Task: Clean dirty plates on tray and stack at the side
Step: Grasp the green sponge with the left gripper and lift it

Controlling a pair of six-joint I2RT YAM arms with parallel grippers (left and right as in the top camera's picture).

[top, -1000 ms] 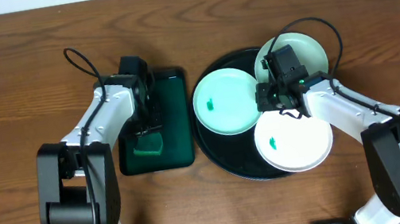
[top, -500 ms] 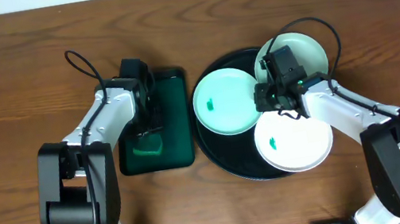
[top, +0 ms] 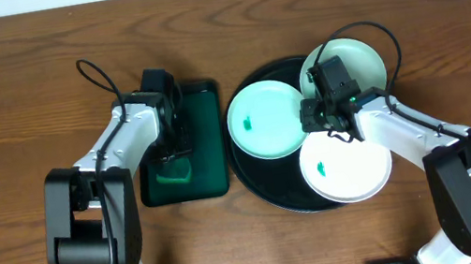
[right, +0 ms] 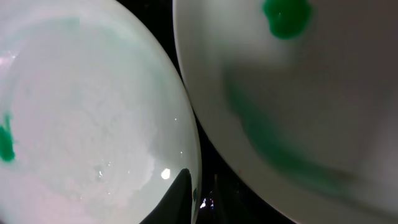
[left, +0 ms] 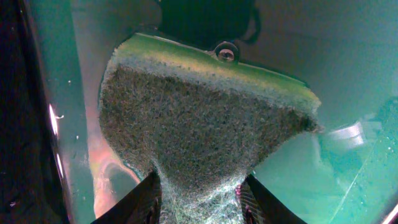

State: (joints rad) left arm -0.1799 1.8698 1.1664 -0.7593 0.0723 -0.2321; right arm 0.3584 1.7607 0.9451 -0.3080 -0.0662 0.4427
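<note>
The left gripper is noted clenched on the green scouring sponge, held over the dark green tray, presumably ready for wiping. The right gripper is set low where the three plates meet on the black tray. It is nearly closed. No plates are stacked.

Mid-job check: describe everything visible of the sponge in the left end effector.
The sponge is a soft two-layer pad: yellow-green foam backing a coarse grey-green scouring face. The left end effector pinches its near end, squeezing it into a fan shape. It sits inside the dark green rectangular tray, left of the black tray; contact with the tray floor cannot be judged.
</note>
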